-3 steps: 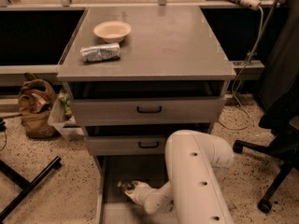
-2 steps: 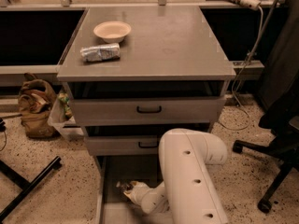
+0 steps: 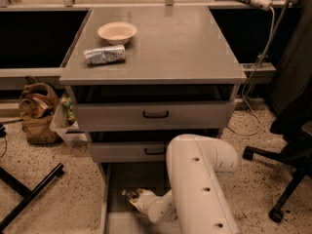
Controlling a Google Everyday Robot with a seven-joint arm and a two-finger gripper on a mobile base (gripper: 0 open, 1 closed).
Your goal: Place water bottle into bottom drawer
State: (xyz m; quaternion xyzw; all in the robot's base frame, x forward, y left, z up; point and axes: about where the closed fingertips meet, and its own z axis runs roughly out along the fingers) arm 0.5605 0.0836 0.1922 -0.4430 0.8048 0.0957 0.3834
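The bottom drawer [image 3: 121, 177] is pulled open at floor level, a plain grey tray with a side rail on the left. My white arm [image 3: 197, 179] bends down over it. My gripper [image 3: 133, 197] is low inside the drawer, near its left middle. A small pale shape sits at the gripper's tip, and I cannot tell whether it is the water bottle or part of the wrist. No water bottle shows clearly anywhere else.
A crinkled silvery foil packet [image 3: 104, 55] and a shallow beige bowl [image 3: 117, 31] lie on the cabinet top. Two upper drawers with black handles [image 3: 155, 114] stand slightly open. A brown bag [image 3: 36, 111] sits left, and an office chair base [image 3: 278, 160] right.
My upper arm has shifted a little to the left and towards the camera. The gripper stays low in the bottom drawer at about the same spot.
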